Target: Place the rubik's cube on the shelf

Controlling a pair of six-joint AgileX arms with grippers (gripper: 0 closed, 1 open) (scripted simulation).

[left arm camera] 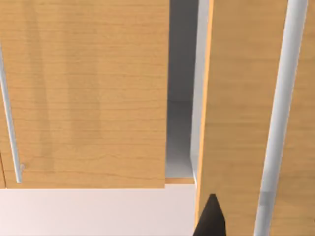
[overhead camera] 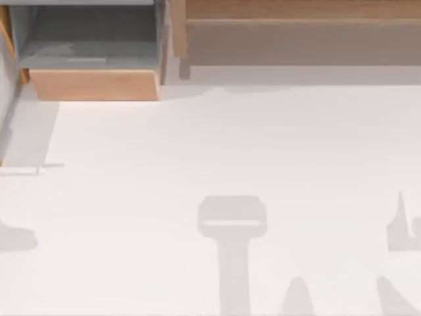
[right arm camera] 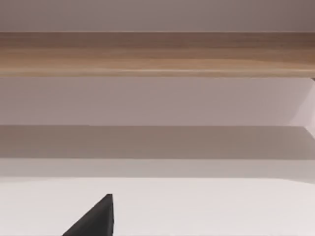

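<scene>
The white worktop carries the shelf along its far edge, towards the right corner. The left gripper faces wooden cabinet fronts, and the right gripper faces the shelf. I cannot tell whether either is apart or together, nor where the rubik's cube lies. It is probably light, rigid and slick, so grip two opposite flat faces.

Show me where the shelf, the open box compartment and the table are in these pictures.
shelf [overhead camera: 302, 9]: top view, wooden top ledge.
box compartment [overhead camera: 95, 84]: top view, its wood front.
table [overhead camera: 197, 145]: top view, bare white surface.
</scene>
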